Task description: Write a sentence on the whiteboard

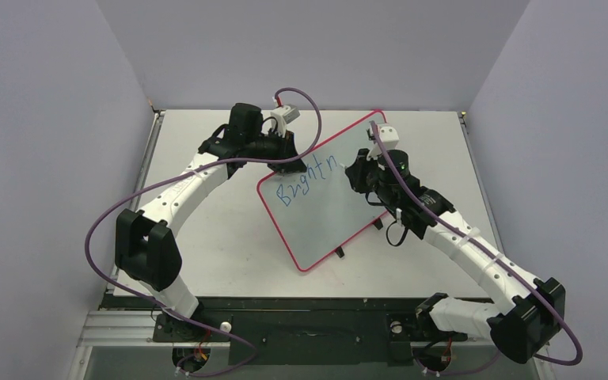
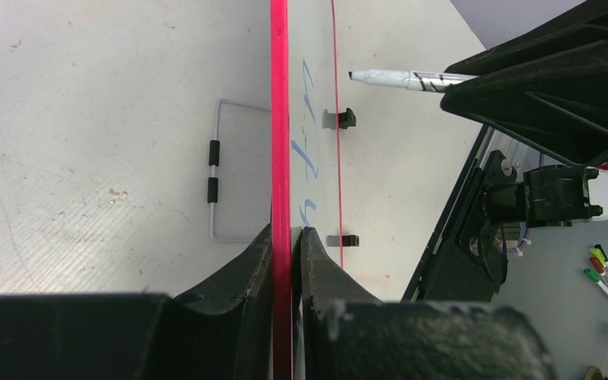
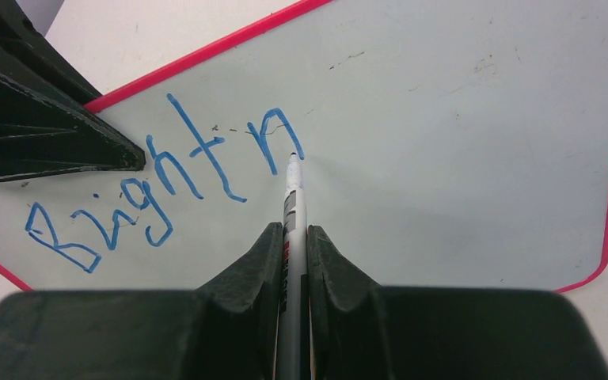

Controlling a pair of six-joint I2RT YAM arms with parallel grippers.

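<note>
The whiteboard [image 1: 324, 214], white with a red-pink rim, stands tilted at the table's middle. My left gripper [image 1: 285, 162] is shut on its upper left rim [image 2: 281, 158], one finger on each side. My right gripper [image 1: 362, 176] is shut on a white marker [image 3: 291, 214]. The marker's tip [image 3: 293, 157] is a little off the board's face, near the last letter. The sentence [image 3: 166, 182] reads "Brightn" in blue, in one line. It also shows in the top view [image 1: 307, 180]. From the left wrist view the marker [image 2: 400, 78] points at the board.
Two small black clips [image 2: 339, 119] sit on the board's lower edge. A wire stand [image 2: 222, 170] lies behind the board. Spare markers [image 2: 604, 273] lie off the table at the right. Grey walls close in the table's back and sides.
</note>
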